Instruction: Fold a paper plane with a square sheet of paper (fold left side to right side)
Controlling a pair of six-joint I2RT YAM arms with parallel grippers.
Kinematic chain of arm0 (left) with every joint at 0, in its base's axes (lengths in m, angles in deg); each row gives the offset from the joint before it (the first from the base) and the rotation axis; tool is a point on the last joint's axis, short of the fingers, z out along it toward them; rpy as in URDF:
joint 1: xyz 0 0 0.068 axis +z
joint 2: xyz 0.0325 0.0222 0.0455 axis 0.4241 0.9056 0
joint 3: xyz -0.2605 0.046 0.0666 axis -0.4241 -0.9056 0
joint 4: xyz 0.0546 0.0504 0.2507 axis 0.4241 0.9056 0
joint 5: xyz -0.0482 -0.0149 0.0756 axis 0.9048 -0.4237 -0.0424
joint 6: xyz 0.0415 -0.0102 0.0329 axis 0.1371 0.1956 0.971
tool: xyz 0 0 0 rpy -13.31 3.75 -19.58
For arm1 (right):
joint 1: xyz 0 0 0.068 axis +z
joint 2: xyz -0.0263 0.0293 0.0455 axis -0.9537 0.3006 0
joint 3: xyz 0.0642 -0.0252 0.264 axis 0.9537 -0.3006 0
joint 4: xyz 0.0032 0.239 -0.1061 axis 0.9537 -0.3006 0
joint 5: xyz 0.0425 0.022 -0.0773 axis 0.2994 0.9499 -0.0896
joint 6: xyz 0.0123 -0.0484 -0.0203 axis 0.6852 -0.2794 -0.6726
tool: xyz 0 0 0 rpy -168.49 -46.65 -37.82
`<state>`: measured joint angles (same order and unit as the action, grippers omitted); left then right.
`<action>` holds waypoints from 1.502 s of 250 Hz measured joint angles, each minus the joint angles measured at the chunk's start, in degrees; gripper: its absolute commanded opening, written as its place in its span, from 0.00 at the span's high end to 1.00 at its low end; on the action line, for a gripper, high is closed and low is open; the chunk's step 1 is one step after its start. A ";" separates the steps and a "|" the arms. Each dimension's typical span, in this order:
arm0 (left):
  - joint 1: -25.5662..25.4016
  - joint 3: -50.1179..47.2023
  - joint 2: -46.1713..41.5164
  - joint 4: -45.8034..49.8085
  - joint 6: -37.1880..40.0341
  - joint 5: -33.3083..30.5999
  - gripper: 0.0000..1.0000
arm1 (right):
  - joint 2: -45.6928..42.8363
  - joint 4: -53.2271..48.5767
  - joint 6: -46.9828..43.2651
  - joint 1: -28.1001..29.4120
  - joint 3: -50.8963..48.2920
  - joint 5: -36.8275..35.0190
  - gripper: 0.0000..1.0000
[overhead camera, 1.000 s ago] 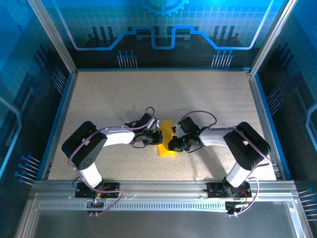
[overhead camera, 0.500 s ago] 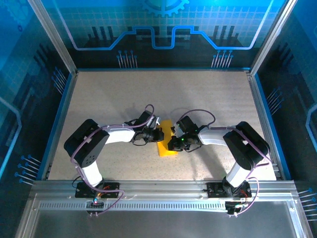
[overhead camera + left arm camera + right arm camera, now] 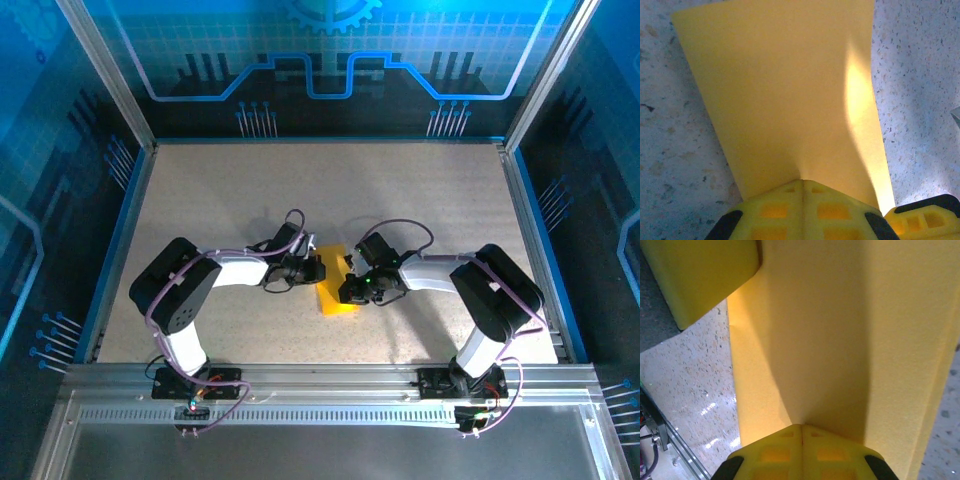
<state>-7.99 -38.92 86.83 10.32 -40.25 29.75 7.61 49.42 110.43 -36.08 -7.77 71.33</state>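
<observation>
The square sheet of paper point(image 3: 336, 298) is a folded narrow yellow-orange strip lying flat on the table between my two arms. My left gripper point(image 3: 320, 267) is shut, its tips resting on the strip's far left part. In the left wrist view the paper point(image 3: 790, 90) spreads out ahead of the closed fingertips point(image 3: 785, 200). My right gripper point(image 3: 347, 286) is also shut and presses on the strip's right side. In the right wrist view the paper point(image 3: 840, 340) shows a long crease on the right, and a left-arm finger point(image 3: 700, 275) is at the upper left.
The speckled tabletop point(image 3: 300, 190) stretches open behind the arms. Blue rails point(image 3: 118, 240) border the sides and an aluminium frame point(image 3: 320, 385) runs along the near edge. A right-arm finger point(image 3: 922, 220) sits at the bottom right of the left wrist view.
My left gripper has slid slightly away and to the left, onto the strip's far end. The right gripper has barely shifted. The paper stays in place.
</observation>
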 measured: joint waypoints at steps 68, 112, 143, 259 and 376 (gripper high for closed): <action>1.68 0.00 0.94 -1.81 0.02 1.77 1.00 | -0.02 -0.35 -0.59 0.00 0.33 -1.29 1.00; 4.11 1.57 1.79 -0.55 0.63 2.16 1.00 | 0.00 -0.17 -0.61 0.00 0.74 -2.49 1.00; 6.27 5.20 3.93 1.33 1.97 1.77 1.00 | 0.11 0.07 -0.61 0.00 0.85 -2.97 1.00; 12.35 12.85 8.74 4.61 4.81 -0.37 1.00 | -0.24 1.36 0.09 0.00 0.07 -2.82 1.00; 11.17 3.23 -8.04 5.40 4.66 -0.50 1.00 | -2.23 7.30 9.16 2.60 -3.30 -5.88 1.00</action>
<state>3.18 -35.68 78.78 15.72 -35.59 29.25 5.38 56.72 119.58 -33.48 -11.07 65.45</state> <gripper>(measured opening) 0.054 0.055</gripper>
